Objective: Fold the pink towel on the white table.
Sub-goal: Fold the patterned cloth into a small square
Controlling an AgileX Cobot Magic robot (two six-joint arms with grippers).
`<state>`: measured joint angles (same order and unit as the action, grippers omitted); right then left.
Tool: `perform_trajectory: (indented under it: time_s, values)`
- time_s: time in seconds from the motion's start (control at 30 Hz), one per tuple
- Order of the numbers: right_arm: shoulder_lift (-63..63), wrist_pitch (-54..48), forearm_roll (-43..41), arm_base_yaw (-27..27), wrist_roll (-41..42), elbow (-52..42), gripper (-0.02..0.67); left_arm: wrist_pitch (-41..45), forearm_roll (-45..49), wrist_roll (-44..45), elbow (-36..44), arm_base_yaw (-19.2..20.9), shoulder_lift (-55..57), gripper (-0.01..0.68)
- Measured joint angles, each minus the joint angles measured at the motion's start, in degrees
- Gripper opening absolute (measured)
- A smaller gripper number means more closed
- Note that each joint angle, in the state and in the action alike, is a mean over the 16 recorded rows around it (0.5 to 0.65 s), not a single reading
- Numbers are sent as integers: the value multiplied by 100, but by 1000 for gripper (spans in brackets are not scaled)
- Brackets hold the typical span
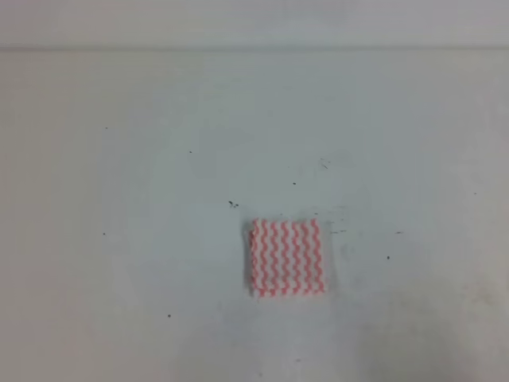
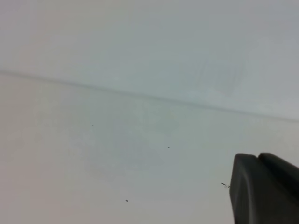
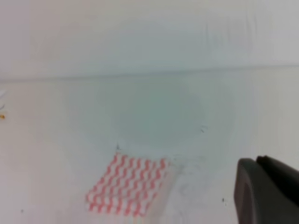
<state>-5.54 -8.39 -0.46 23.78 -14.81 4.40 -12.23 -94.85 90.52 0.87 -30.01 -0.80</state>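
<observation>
**Towel lies alone on the table**

I see the towel [image 1: 287,257] flat on the table [image 1: 143,239], a small neat square slightly toward 5 o'clock from the centre of the high view. Nothing touches it. From the left gripper [image 2: 264,189] and the right gripper [image 3: 266,189] I see two dark fingertips each, close together, so their jaws stand shut or nearly so.

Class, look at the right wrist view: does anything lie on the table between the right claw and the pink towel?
Nothing visible does. Only bare white table with tiny specks separates the right claw from the pink towel.
</observation>
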Motion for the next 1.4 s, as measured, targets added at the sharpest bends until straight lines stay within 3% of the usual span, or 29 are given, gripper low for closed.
perform_trajectory:
  time_s: [0.57,1.13,1.4]
  values:
    - [649,-621,-67,-1366,461,-410,-18,-97,-34,-1,-7,0,-2,-6]
    - [673,-778,-17,-1402,584,-497,-18,-297,-17,23,-7,0,-7,-6]
    - [670,-777,-17,-1402,584,-497,-18,-1227,-53,156,-15,0,-11,-6]
